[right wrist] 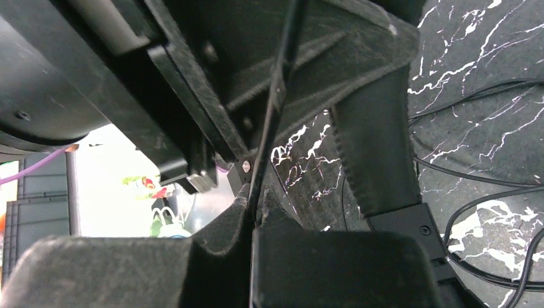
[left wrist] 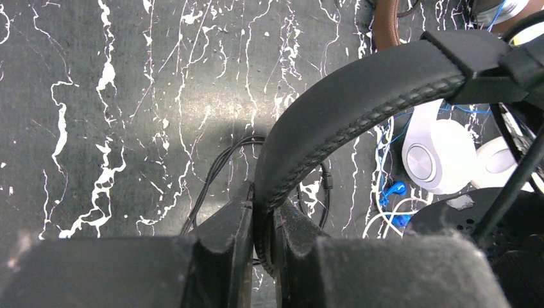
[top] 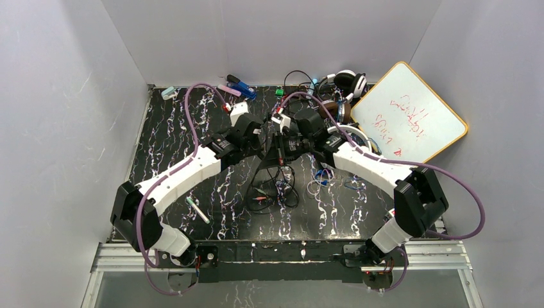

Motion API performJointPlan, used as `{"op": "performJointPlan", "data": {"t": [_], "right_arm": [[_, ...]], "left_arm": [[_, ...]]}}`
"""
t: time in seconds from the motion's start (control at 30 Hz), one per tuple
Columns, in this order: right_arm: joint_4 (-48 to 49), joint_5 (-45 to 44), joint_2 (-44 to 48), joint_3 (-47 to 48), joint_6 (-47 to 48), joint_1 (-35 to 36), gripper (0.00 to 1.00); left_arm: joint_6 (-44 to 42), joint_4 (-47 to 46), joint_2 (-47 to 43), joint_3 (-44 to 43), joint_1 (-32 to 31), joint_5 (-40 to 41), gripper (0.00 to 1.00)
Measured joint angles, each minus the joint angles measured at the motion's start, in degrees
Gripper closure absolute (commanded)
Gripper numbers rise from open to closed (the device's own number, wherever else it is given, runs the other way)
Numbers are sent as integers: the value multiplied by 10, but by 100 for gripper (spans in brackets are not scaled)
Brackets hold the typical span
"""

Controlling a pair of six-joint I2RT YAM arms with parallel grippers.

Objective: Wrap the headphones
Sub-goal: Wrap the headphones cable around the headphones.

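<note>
One all-black pair of headphones [left wrist: 385,83] is held over the middle of the marbled table [top: 167,147]: padded matte band, stitched edge. Your left gripper [left wrist: 263,218] is clamped across that band, which arches up and to the right from the fingers in the wrist view. Your right gripper [right wrist: 251,205] pinches the thin black cord [right wrist: 282,70], which runs straight up from the jaws. The ear cups blur into the dark gripper bodies, and both wrists cover them from above.
</note>
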State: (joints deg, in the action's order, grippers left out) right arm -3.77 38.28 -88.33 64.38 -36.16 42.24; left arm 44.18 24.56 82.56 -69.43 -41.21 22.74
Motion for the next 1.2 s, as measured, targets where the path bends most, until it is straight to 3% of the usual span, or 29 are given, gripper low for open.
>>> {"op": "performJointPlan", "data": {"t": [0.4,0.57,0.67,0.87,0.93,1.07,1.2], "right_arm": [[-33,55,-16,21,45,13,99],[-38,38,5,2,59,13,99],[-39,9,44,-24,62,12,89],[5,-39,88,-67,47,11,85],[27,-47,92,-87,37,11,76],[36,-45,116,-141,21,18,62],[45,-48,133,-175,7,23,58]], "left_arm": [[-66,-36,-1,36,-7,9,100],[-67,-34,-1,36,-6,12,100],[-44,-26,-2,36,9,-5,100],[13,-13,-25,36,52,-61,100],[19,-12,-36,36,52,-67,100],[32,-17,-58,32,63,-30,100],[30,-18,-76,22,74,-6,100]]}}
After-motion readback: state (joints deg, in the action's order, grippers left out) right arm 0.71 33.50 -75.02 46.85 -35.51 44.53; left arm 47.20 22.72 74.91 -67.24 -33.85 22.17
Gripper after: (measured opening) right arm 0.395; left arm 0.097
